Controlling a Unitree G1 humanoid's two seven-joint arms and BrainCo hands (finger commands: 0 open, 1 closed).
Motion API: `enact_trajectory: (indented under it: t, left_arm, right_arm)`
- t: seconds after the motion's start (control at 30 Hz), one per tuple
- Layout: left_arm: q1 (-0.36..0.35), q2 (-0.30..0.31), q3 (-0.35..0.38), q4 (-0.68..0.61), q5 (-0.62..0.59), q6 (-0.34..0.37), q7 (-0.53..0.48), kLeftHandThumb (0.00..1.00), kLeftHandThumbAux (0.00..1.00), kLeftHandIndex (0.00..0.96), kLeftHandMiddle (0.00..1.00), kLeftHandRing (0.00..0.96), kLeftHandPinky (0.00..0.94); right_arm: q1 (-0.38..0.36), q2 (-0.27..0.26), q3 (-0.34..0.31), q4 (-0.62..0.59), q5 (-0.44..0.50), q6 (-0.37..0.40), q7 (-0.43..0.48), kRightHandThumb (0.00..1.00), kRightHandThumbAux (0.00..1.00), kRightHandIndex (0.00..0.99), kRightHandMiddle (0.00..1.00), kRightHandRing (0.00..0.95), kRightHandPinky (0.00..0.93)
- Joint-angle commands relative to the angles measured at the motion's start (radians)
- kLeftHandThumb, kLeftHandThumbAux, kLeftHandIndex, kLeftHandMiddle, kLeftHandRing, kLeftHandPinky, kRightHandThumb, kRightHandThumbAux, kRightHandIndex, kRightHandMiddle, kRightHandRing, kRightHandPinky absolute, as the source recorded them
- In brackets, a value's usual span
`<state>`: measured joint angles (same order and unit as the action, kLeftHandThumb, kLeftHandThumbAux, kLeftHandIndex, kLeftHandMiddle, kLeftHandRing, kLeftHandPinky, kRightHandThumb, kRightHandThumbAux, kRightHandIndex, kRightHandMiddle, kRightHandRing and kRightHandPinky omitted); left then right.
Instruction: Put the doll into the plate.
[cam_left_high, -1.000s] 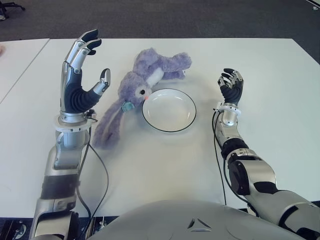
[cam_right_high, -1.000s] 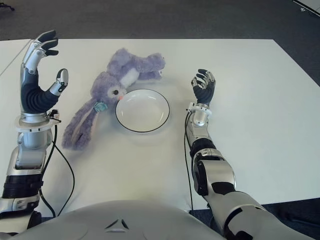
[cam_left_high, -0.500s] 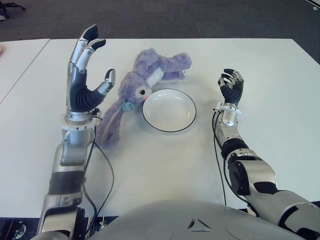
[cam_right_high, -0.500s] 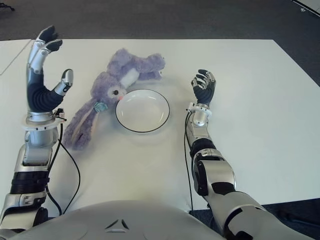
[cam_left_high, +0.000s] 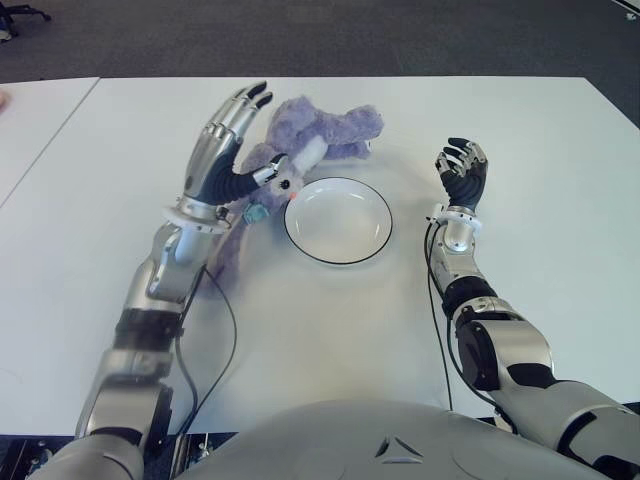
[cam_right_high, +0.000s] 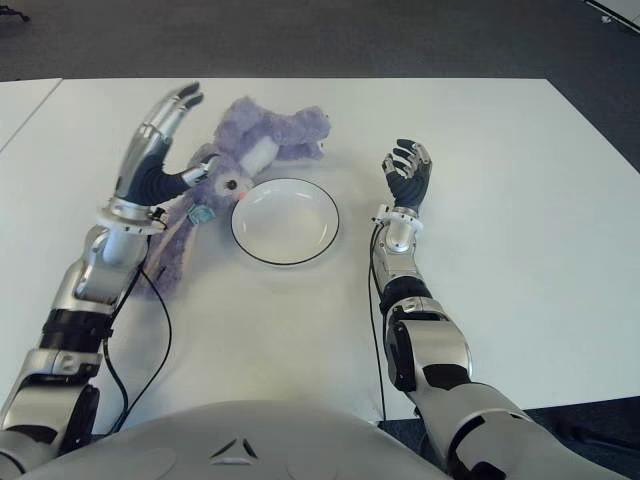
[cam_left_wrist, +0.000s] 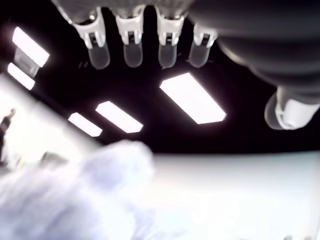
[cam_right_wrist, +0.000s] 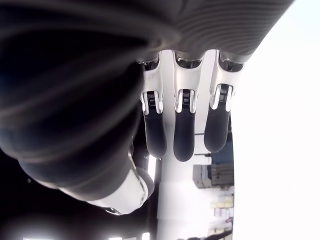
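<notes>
A purple plush rabbit doll (cam_left_high: 318, 138) lies on the white table (cam_left_high: 330, 320), its head next to the left rim of a white plate (cam_left_high: 338, 220) with a dark edge. Its long ears trail toward me under my left forearm. My left hand (cam_left_high: 232, 150) leans at the left of the doll's head, fingers spread and open, thumb near the doll's face; nothing is held. In the left wrist view the doll (cam_left_wrist: 75, 200) shows as a pale blur below the straight fingers (cam_left_wrist: 132, 42). The plate has nothing in it.
My right hand (cam_left_high: 462, 172) shows to the right of the plate, fingers loosely curled, holding nothing. A second white table (cam_left_high: 30, 130) adjoins on the left. Dark floor lies beyond the table's far edge.
My left hand has tipped from upright beside the doll and swung forward and right, now reaching only its thumb over the doll's head. The right hand, doll and plate have not moved.
</notes>
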<state>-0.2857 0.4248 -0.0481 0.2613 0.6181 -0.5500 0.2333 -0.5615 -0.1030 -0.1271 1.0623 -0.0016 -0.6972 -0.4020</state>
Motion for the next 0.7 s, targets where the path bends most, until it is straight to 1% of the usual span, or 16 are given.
enact_trajectory:
  t: [0.03, 0.13, 0.27, 0.57, 0.7]
  left_arm:
    - [-0.164, 0.03, -0.121, 0.345, 0.099, 0.077, -0.061, 0.285, 0.31, 0.043, 0.0, 0.0, 0.002]
    - [-0.209, 0.026, -0.143, 0.426, 0.1, 0.082, -0.053, 0.272, 0.301, 0.045, 0.0, 0.0, 0.0]
    - [-0.255, 0.018, -0.169, 0.514, 0.099, 0.092, -0.044, 0.297, 0.299, 0.068, 0.0, 0.0, 0.0]
    - [-0.283, 0.009, -0.214, 0.572, 0.098, 0.127, -0.035, 0.35, 0.326, 0.094, 0.0, 0.0, 0.0]
    - [-0.287, 0.008, -0.23, 0.585, 0.098, 0.137, -0.036, 0.352, 0.35, 0.096, 0.0, 0.0, 0.0]
  right_arm:
    - [0.336, 0.107, 0.033, 0.22, -0.051, 0.033, -0.009, 0.527, 0.904, 0.339, 0.309, 0.303, 0.321]
    - [0.338, 0.107, 0.036, 0.22, -0.054, 0.029, -0.01, 0.523, 0.904, 0.339, 0.308, 0.303, 0.317]
    - [0.338, 0.106, 0.037, 0.22, -0.056, 0.027, -0.013, 0.515, 0.904, 0.337, 0.306, 0.303, 0.321]
    - [0.342, 0.103, 0.036, 0.219, -0.054, 0.026, -0.009, 0.513, 0.903, 0.339, 0.306, 0.307, 0.338]
    - [0.344, 0.103, 0.036, 0.218, -0.054, 0.026, -0.009, 0.518, 0.905, 0.338, 0.306, 0.308, 0.332]
